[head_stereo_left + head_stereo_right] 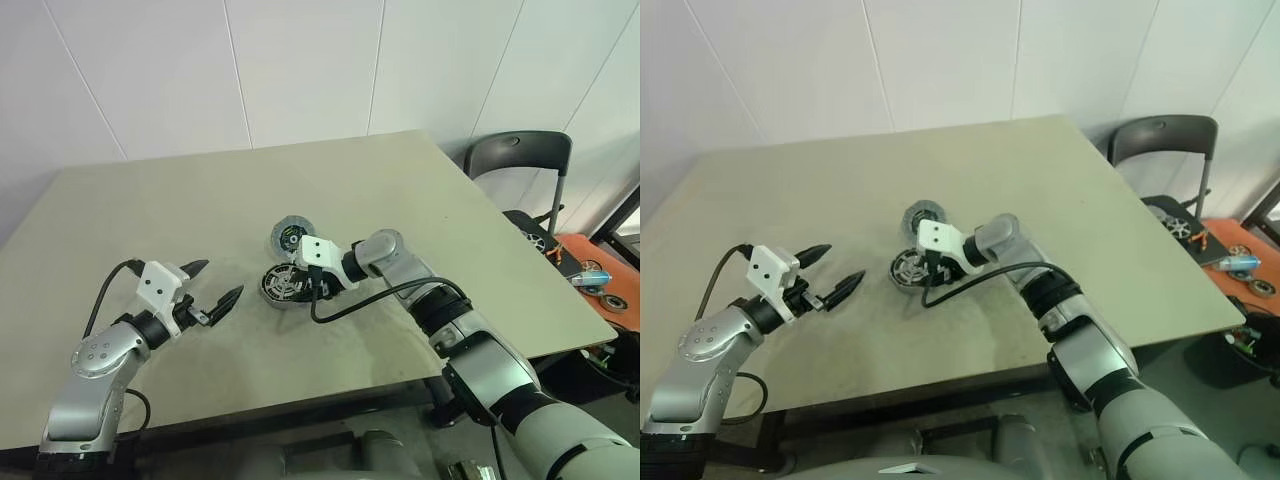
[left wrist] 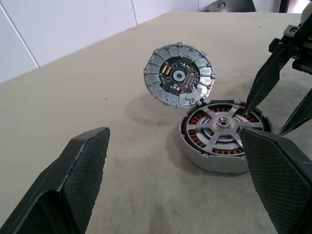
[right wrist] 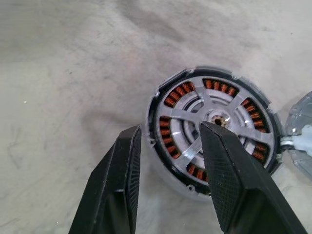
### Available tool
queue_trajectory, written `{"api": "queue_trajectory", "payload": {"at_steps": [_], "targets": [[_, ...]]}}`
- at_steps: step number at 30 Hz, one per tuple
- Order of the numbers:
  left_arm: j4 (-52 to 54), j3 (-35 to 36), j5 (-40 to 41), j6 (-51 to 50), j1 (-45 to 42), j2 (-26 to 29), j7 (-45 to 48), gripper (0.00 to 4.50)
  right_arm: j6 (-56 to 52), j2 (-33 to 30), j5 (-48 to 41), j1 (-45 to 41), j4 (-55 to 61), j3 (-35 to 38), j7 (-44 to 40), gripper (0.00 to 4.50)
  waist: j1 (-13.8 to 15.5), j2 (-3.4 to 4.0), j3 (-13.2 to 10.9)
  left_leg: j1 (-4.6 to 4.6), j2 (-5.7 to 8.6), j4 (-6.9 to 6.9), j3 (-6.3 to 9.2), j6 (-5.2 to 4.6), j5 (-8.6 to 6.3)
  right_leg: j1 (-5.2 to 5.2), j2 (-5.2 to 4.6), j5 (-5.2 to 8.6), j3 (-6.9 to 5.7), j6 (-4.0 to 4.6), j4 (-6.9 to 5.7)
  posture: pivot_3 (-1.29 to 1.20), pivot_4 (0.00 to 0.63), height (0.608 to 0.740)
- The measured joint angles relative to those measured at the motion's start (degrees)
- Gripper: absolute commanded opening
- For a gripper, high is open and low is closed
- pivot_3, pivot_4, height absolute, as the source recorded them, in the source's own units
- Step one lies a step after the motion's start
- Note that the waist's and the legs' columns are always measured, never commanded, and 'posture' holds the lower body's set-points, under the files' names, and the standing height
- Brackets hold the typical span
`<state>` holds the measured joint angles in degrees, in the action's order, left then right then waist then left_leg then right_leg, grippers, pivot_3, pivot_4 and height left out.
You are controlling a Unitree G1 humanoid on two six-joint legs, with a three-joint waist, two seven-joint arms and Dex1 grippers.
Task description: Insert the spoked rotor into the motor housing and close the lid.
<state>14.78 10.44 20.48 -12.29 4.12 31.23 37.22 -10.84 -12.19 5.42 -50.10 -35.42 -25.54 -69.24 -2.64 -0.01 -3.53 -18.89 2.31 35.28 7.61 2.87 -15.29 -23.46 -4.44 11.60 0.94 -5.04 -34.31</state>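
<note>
Rotor (image 2: 222,127) is seated in the housing (image 2: 214,161): spokes lie flat across the copper windings, hub on the silvery centre. Housing sits upright on the table (image 1: 200,200), about mid-table.

Lid (image 2: 179,75) is not on. You can see it tilted up just behind the housing, greenish board face toward the left wrist camera, its lower edge touching the housing rim. In the head view it shows as a small disc (image 1: 290,236) right beside the housing (image 1: 283,285), on the far side.

Your right gripper (image 3: 170,141) is over the housing, pointing down and to the left. Its fingers (image 3: 229,175) are spread partway and pinch nothing. One fingertip is over the rotor near the hub, the other just outside the housing rim; can't tell whether either touches. In the left wrist view one of those tips comes down at the rotor's edge, close to the lid's lower edge.

Your left gripper (image 1: 212,290) is spread wide and empty, near the housing on its left, pointing roughly level toward it, above the table.
</note>
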Motion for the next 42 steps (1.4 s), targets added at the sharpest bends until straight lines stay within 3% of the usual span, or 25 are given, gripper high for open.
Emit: {"api": "queue_trajectory", "payload": {"at_steps": [13,16,21,32,39,42], "targets": [[0.66,0.00,0.01,-0.89,-0.02,0.00,-0.13,4.50,7.25,-0.96,7.38,0.16,-2.77,-3.53,4.73,1.99,0.06,0.00,0.00,0.08,0.00,0.00,-0.01,0.00,0.00,0.06,0.00,0.00,0.01,0.01,0.00,0.00,0.000,0.740],[0.66,0.00,0.01,-0.89,-0.01,0.01,-0.12,4.50,8.41,-0.95,7.89,0.17,-3.11,-3.61,4.68,1.46,0.05,0.00,0.00,0.26,0.00,0.00,-0.01,0.00,0.00,0.22,0.00,0.01,0.01,0.01,0.00,0.00,0.000,0.740],[0.67,0.00,0.01,-0.87,0.02,0.01,-0.06,4.50,8.18,-0.41,7.70,0.57,-2.72,-3.44,3.92,0.02,-0.04,0.00,0.00,0.43,-0.01,0.00,-0.02,0.00,0.00,0.34,0.01,0.02,0.02,0.02,-0.05,0.00,0.000,0.740],[0.66,0.00,0.00,-0.87,0.06,0.01,-0.05,4.50,3.12,1.64,5.32,0.70,-2.85,-1.53,4.46,0.02,0.01,0.00,-0.01,0.32,-0.02,-0.06,-0.02,0.00,0.00,0.20,0.03,0.01,0.05,0.01,-0.05,0.00,0.000,0.740],[0.58,-0.01,-0.02,-0.73,0.02,0.01,0.06,4.50,-0.17,2.10,1.81,0.32,-1.04,1.03,2.48,2.36,0.03,0.01,-0.02,0.28,-0.02,-0.09,-0.04,0.01,-0.01,0.18,0.02,0.01,0.05,0.01,0.02,0.00,0.000,0.740],[0.15,-0.01,-0.04,-0.50,0.04,0.01,0.17,4.50,-2.57,2.06,-1.23,0.29,-0.15,2.65,0.64,2.36,0.08,0.01,-0.02,0.25,-0.02,-0.08,-0.04,0.01,-0.01,0.17,0.02,0.01,0.05,0.01,0.02,0.00,0.000,0.740]]}}
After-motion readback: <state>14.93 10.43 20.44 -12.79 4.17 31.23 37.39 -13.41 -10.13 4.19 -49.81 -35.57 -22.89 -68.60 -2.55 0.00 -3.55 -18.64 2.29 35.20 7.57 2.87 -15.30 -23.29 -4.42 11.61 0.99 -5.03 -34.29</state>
